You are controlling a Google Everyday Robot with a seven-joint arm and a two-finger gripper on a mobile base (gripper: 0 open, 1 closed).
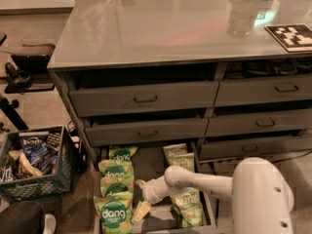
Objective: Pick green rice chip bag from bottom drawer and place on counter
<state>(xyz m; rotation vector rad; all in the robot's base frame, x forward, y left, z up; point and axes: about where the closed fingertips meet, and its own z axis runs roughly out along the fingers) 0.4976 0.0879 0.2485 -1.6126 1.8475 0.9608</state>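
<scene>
The bottom drawer (151, 167) is pulled out at the cabinet's foot. Four bright green rice chip bags lie in a row along its left side, the nearest one (115, 214) at the front. Paler olive bags (185, 201) lie along its right side. My white arm reaches from the lower right into the drawer. My gripper (141, 206) hangs over the drawer floor between the two rows, just right of the nearest green bag. The counter (165, 21) is the glossy pale grey top above.
A dark crate (34, 167) of packets stands on the floor to the left. Two upper left drawers (144, 99) are partly open. A clear bottle (241, 16) and a black-and-white tag board (292, 35) sit on the counter's right side.
</scene>
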